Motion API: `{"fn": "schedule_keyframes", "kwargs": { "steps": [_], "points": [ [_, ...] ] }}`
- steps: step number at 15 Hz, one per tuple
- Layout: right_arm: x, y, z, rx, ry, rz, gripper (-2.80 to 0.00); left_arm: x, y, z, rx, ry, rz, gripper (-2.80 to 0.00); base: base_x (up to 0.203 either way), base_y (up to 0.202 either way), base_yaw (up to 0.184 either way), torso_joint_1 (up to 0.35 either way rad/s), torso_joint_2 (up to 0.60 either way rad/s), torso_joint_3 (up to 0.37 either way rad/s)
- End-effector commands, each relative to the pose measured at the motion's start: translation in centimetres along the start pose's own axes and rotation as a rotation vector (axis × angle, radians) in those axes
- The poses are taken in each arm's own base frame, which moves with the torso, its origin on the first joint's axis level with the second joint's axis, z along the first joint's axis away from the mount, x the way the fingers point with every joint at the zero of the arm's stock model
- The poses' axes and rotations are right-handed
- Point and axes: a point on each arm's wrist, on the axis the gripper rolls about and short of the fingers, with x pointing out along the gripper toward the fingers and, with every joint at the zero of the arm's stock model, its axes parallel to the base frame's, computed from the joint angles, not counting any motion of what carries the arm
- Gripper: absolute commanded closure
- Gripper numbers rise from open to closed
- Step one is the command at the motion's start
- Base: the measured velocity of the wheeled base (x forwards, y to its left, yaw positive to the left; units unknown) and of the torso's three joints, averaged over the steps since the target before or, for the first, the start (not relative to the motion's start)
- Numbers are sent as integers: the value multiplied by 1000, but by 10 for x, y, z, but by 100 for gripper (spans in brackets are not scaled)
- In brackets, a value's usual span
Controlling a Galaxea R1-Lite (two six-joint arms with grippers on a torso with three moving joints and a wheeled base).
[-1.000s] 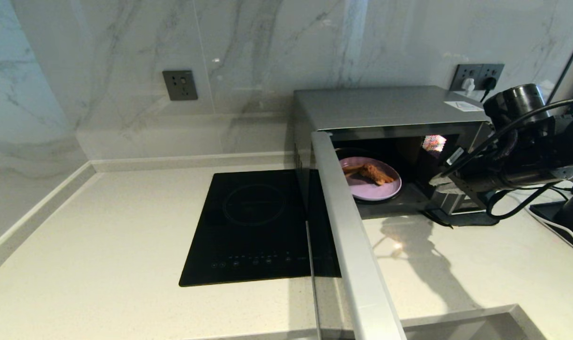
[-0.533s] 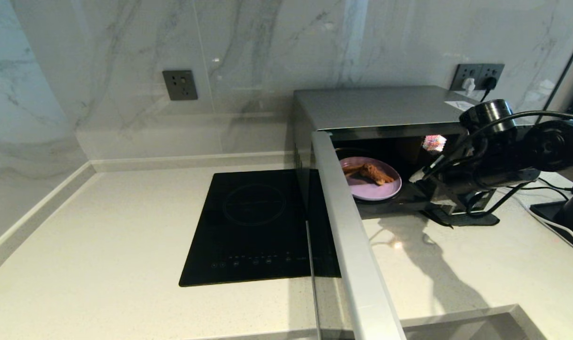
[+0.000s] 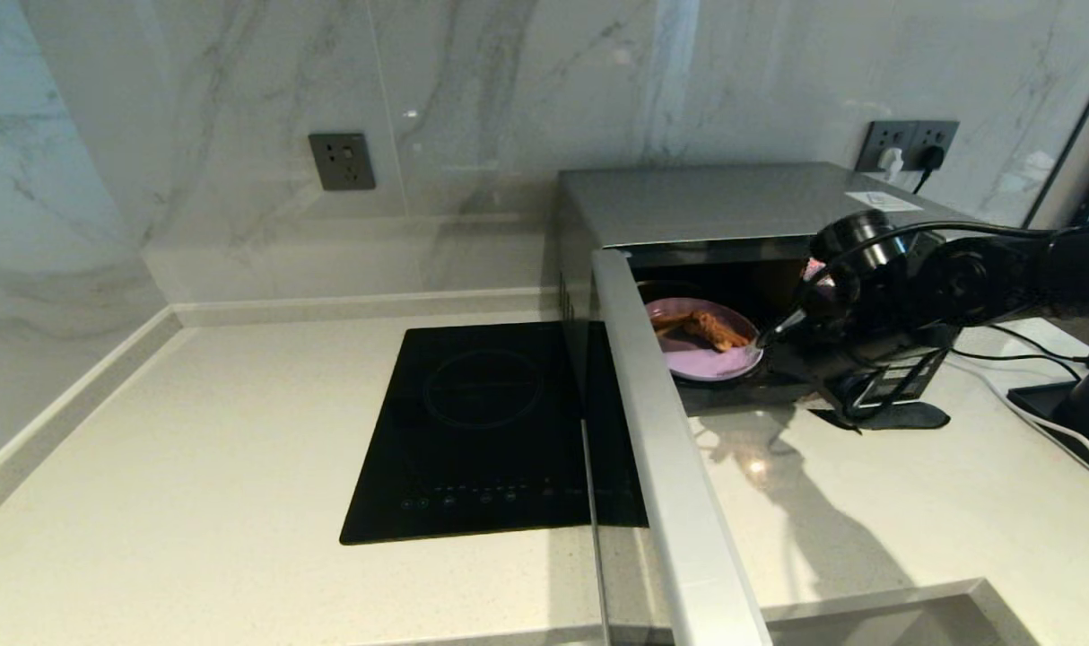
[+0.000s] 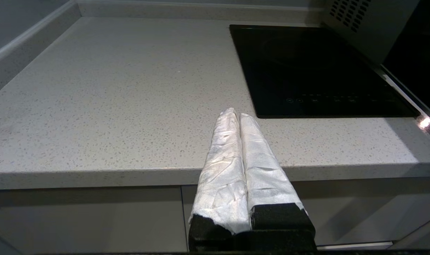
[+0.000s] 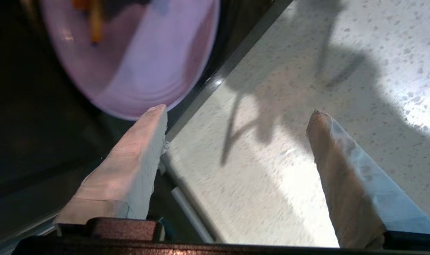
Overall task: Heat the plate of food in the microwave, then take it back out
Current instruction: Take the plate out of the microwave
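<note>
The silver microwave (image 3: 733, 202) stands at the back right with its door (image 3: 661, 431) swung wide open toward me. Inside lies the lilac plate of food (image 3: 715, 359) (image 5: 137, 67) with a brown chicken piece (image 3: 713, 330) and fries. My right gripper (image 3: 764, 345) (image 5: 236, 111) is open at the cavity's front, its fingertips beside the plate's right rim; one finger (image 5: 137, 148) reaches the plate's edge, nothing is held between them. My left gripper (image 4: 238, 115) is shut and empty, parked off the counter's front edge and out of the head view.
A flat black induction hob (image 3: 491, 422) (image 4: 317, 67) is set in the pale counter (image 3: 195, 467) left of the open door. Wall sockets (image 3: 908, 144) with plugs sit behind the microwave. Cables (image 3: 1038, 404) trail on the counter at the right.
My right arm has swung left and forward from the microwave's right side, bringing the open gripper to the plate's right rim. The plate, door and left arm have not moved.
</note>
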Motion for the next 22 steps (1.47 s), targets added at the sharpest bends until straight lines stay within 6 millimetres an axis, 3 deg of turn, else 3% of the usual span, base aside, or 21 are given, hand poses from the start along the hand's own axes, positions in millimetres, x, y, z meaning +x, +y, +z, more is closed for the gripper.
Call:
{"fn": "schedule_keyframes", "kwargs": {
  "steps": [1,9,22],
  "points": [
    [18,4,-16,-24,-23,-57,-280,0,0,0,-1,1,1,0,0,0,0,0,0,0],
    [58,6,-19,-25,-66,15,-280,0,0,0,-1,1,1,0,0,0,0,0,0,0],
    [67,-3,-23,-38,-50,-22,-280,0,0,0,-1,1,1,0,0,0,0,0,0,0]
  ]
}}
